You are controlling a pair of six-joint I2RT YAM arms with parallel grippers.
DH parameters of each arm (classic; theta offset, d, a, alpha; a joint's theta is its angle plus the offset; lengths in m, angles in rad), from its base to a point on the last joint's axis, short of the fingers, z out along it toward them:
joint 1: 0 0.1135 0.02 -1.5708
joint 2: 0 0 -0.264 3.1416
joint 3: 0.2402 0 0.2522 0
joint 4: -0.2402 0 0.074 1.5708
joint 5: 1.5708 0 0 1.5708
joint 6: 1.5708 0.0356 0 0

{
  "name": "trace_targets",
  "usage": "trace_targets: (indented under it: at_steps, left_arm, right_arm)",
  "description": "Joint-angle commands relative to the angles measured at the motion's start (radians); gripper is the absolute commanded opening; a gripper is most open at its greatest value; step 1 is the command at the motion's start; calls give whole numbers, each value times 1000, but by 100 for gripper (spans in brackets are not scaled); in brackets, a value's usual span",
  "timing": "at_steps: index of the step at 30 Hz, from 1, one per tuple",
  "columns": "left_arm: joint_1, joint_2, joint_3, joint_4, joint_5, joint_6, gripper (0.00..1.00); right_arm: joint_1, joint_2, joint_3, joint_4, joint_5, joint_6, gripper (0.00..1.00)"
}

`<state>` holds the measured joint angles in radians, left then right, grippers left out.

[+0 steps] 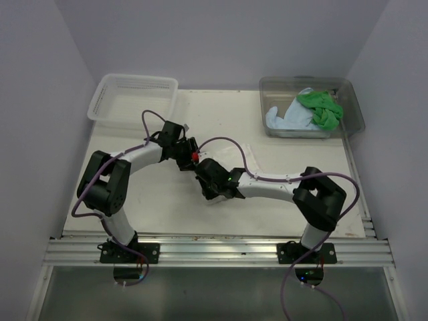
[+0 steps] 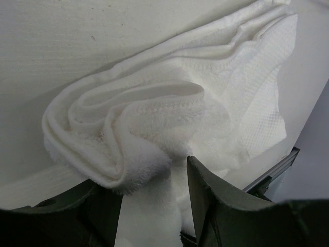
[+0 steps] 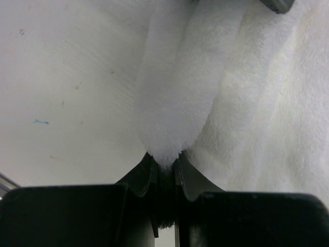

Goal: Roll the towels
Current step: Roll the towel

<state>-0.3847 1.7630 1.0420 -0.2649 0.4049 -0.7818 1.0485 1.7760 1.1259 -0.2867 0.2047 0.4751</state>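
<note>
White bench (image 3: 61, 103) below, limp fluffy white towel (image 2: 169, 103) half-rolled just ahead of my left end effector (image 2: 146, 177), fold between its spread jaws, clamped or not can't tell; right end effector (image 3: 163, 159) pinched on its edge, best grabbed at hems, probably slips otherwise.

Basket (image 1: 134, 100) back left, tub (image 1: 281, 83) back right (table (image 1: 221, 114) gap between)
</note>
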Motion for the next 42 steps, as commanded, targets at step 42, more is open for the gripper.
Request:
trace_targets:
  at_steps: [42]
  left_arm:
    - [-45, -123, 113, -69, 12, 0, 53]
  right_arm:
    - [-208, -308, -434, 307, -502, 59, 0]
